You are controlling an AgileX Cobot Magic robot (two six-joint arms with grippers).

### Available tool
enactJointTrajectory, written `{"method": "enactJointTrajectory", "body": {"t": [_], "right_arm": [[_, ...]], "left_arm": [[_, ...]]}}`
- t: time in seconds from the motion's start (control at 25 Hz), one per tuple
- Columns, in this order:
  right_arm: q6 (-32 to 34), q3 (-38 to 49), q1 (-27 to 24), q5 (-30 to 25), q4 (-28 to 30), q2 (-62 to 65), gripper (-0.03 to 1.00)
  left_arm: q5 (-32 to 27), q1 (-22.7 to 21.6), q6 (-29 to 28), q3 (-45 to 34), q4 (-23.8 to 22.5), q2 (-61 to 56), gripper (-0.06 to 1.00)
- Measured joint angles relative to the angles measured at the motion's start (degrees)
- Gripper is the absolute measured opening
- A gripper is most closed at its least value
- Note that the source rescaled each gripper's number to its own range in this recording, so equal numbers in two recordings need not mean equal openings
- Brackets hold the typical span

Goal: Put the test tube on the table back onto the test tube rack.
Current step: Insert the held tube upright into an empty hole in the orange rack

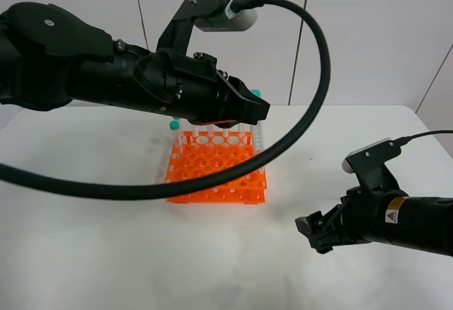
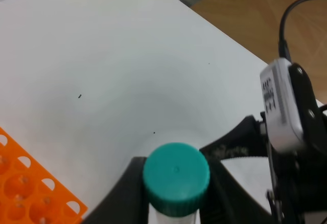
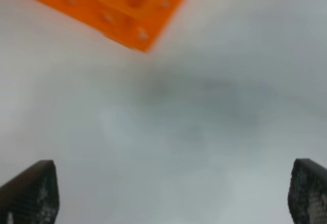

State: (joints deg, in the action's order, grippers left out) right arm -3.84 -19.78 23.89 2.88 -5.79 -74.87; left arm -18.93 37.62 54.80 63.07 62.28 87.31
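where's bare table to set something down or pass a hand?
Free: table in front of the rack, out to the right gripper; also right of the rack, toward the far corner. Crowded: the rack's back edge, where the left gripper holds the tube by other tubes.

The table is showing a smooth, matt white top; the rack is looking like bright orange plastic with a slight sheen; the test tube is wearing a ribbed teal plastic cap; the right gripper is showing black, finely cross-hatched pads; the floor is looking like wood.
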Motion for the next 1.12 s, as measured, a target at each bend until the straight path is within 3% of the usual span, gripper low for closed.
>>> {"method": "enactJointTrajectory", "body": {"t": [0.24, 0.48, 0.72, 0.88, 1.12], "right_arm": [[-0.06, -5.16, -2.14, -8.82, 3.96, -0.05, 1.00], [3.23, -12.99, -13.26, -19.47, 8.83, -0.11, 1.00], [0.71, -19.23, -24.79, -27.12, 9.53, -0.16, 1.00], [-4.74, -21.04, -29.40, -30.09, 4.87, -0.11, 1.00], [-12.10, -21.24, -30.61, -30.56, -4.73, -0.11, 1.00]], "left_arm": [[-0.06, 0.00, 0.00, 0.00, 0.00, 0.00, 0.00], [-0.12, 0.00, 0.00, 0.00, 0.00, 0.00, 0.00], [-0.36, 0.00, 0.00, 0.00, 0.00, 0.00, 0.00], [-0.41, 0.00, 0.00, 0.00, 0.00, 0.00, 0.00], [-0.46, 0.00, 0.17, 0.00, 0.00, 0.00, 0.00]]}}
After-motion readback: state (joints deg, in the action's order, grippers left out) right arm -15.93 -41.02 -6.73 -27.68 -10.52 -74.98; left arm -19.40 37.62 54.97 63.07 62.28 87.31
